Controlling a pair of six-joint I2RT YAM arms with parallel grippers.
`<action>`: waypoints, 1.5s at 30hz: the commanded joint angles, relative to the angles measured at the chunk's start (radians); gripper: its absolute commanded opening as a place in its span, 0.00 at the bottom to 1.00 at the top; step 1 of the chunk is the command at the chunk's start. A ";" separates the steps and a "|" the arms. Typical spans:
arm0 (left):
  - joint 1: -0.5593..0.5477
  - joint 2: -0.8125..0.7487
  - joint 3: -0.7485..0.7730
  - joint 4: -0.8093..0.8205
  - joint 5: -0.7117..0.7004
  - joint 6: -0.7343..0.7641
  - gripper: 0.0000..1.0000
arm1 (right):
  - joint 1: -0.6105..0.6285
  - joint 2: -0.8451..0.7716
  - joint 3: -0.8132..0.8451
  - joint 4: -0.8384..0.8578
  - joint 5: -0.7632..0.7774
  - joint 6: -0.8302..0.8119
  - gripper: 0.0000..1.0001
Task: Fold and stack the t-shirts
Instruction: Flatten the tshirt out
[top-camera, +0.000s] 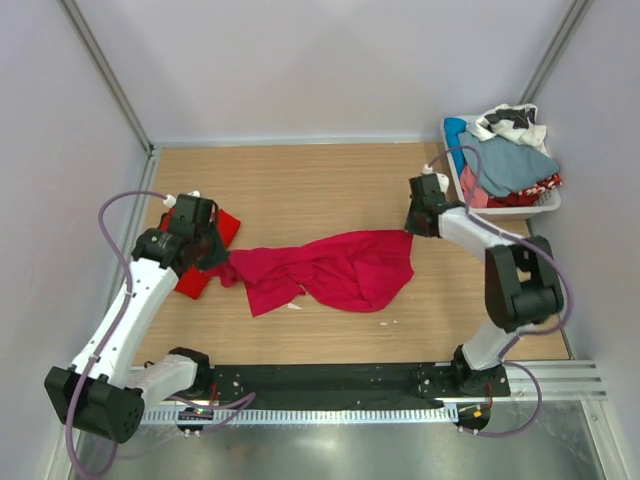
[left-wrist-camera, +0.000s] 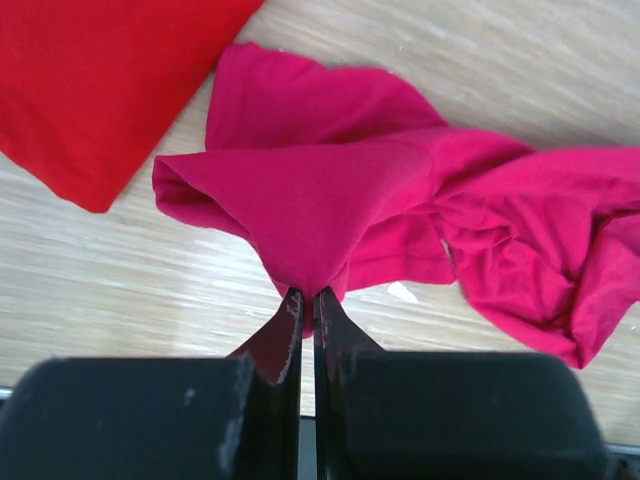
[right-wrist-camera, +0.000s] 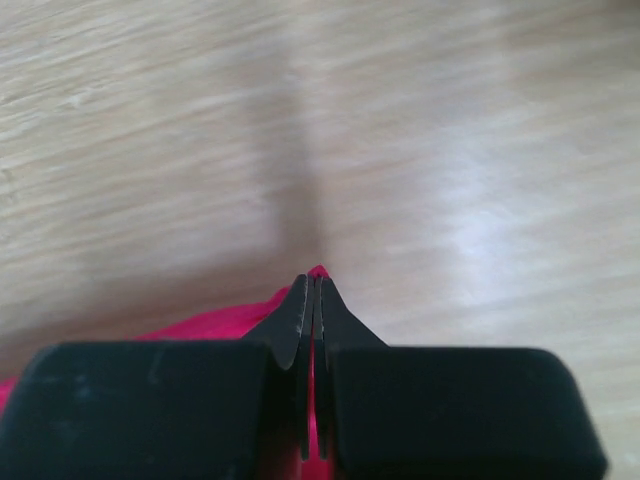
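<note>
Raspberry-crimson soft cloth makes up the unfolded short-sleeved t-shirt (top-camera: 340, 270), which lies rumpled and stretched sideways across the middle of the light wooden table (top-camera: 300, 180). At this crimson t-shirt's left end, the left gripper (top-camera: 213, 258) has its two black fingers pressed together on a gathered fold of the fabric; in the left wrist view the cloth (left-wrist-camera: 330, 190) rises in a peak into the closed tips of that gripper (left-wrist-camera: 308, 296), with the rest of the shirt trailing away in creases to the right. At the crimson t-shirt's upper right corner, the right gripper (top-camera: 412, 228) is likewise closed, and the right wrist view shows its tips (right-wrist-camera: 313, 285) shut on a small point of crimson fabric (right-wrist-camera: 210, 325), with bare wood beyond. Just beside the crimson t-shirt's left end, partly under the left arm, lies the brighter scarlet red t-shirt (top-camera: 225, 225), folded into a flat, neat block; the left wrist view shows its corner (left-wrist-camera: 90, 90) near the pinched fold, though I cannot tell whether the two touch. Well apart from the crimson t-shirt, beyond its right end, stands a white plastic basket (top-camera: 545, 205) heaped with mixed clothes (top-camera: 510, 165) in blue, grey, white and red.
</note>
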 joint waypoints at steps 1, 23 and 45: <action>-0.031 -0.004 -0.034 0.061 0.035 -0.024 0.00 | -0.063 -0.189 -0.112 0.058 0.020 0.031 0.01; -0.080 0.019 -0.077 0.045 -0.019 0.025 0.49 | -0.109 -0.410 -0.264 0.056 -0.068 0.028 0.01; -0.079 -0.160 -0.302 0.018 -0.117 -0.285 0.44 | -0.107 -0.399 -0.275 0.084 -0.117 0.034 0.01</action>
